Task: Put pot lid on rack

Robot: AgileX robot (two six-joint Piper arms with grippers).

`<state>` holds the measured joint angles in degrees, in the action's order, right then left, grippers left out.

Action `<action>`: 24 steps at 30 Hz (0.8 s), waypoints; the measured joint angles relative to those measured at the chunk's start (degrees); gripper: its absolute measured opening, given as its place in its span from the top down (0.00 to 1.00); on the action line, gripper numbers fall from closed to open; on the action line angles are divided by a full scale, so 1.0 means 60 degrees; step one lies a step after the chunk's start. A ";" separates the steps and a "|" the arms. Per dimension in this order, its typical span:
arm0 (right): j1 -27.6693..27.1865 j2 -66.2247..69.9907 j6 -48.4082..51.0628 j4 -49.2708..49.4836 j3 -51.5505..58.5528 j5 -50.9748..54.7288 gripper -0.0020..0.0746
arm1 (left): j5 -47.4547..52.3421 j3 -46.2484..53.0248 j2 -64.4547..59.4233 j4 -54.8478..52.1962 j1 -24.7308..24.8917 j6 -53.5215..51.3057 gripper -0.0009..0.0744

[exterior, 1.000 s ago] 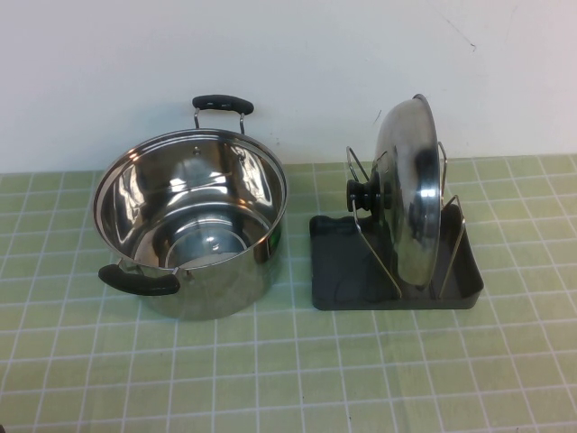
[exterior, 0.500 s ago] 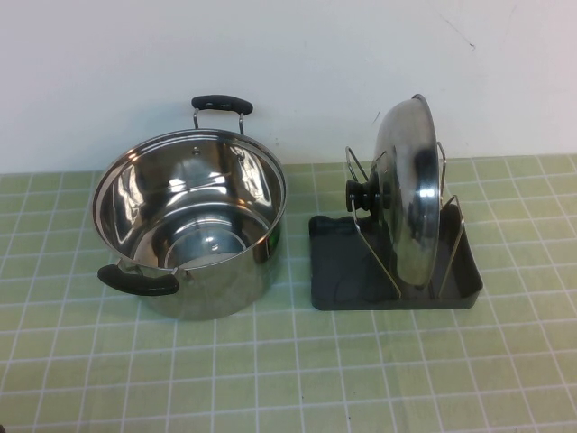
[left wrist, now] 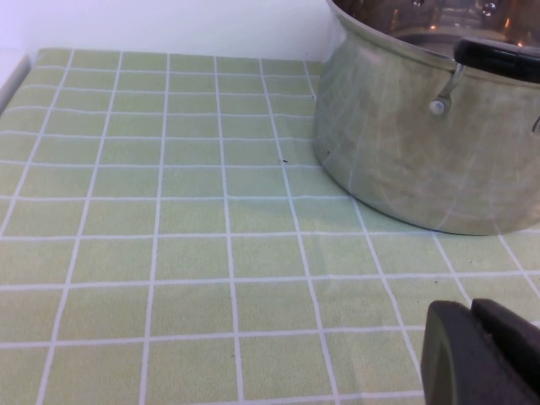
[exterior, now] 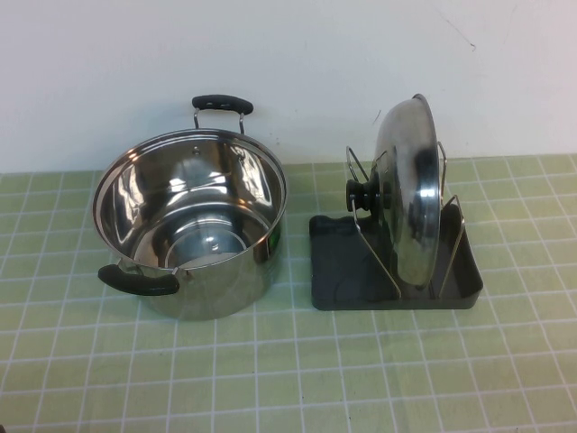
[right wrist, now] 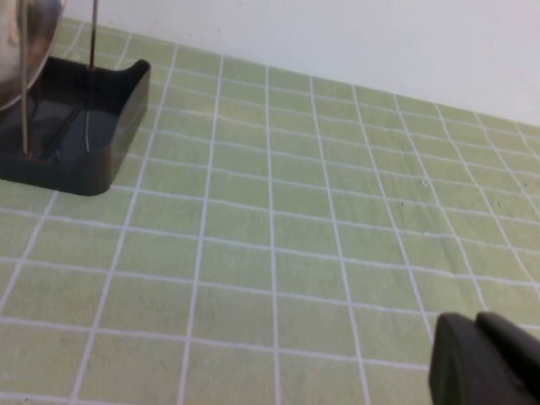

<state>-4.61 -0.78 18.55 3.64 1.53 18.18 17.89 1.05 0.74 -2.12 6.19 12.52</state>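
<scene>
Since the pot lid (exterior: pixel 410 194) already stands on edge between the wire uprights of the rack (exterior: pixel 338 271), the task looks done; neither arm shows from the high view. Left wrist: left gripper (left wrist: pixel 483 354) near the pot (left wrist: pixel 422 135), shut and empty. Right wrist: right gripper (right wrist: pixel 485 361) well clear of the rack (right wrist: pixel 76 131), lid probably the shiny edge; jaws shut and empty.
</scene>
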 joint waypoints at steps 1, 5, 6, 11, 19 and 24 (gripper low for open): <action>-0.0022 0.0000 -0.0088 -0.0066 0.0000 0.0100 0.98 | 0.0000 0.0000 0.0000 0.0000 0.0000 0.0000 0.99; -0.0020 0.0000 -0.0407 -0.0199 0.0000 0.0197 0.98 | 0.0000 0.0000 0.0000 0.0000 0.0000 0.0000 0.99; -0.0020 0.0000 -0.0482 -0.0245 0.0000 0.0197 0.98 | 0.0000 0.0000 0.0000 0.0000 0.0000 0.0000 0.99; -0.0020 0.0000 -0.1002 -0.0501 -0.0017 0.0251 0.98 | 0.0000 0.0000 0.0000 0.0000 0.0000 0.0000 0.99; -0.0020 0.0000 -0.1102 -0.0607 -0.0036 0.0352 0.98 | 0.0000 0.0000 0.0000 0.0000 0.0000 0.0031 0.99; -0.0020 0.0000 -0.1214 -0.0607 -0.0036 0.0366 0.98 | 0.0000 0.0000 0.0000 0.0000 0.0000 0.0031 0.99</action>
<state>-4.73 -0.78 11.26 0.00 1.31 20.38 17.89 1.05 0.74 -2.12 6.19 12.70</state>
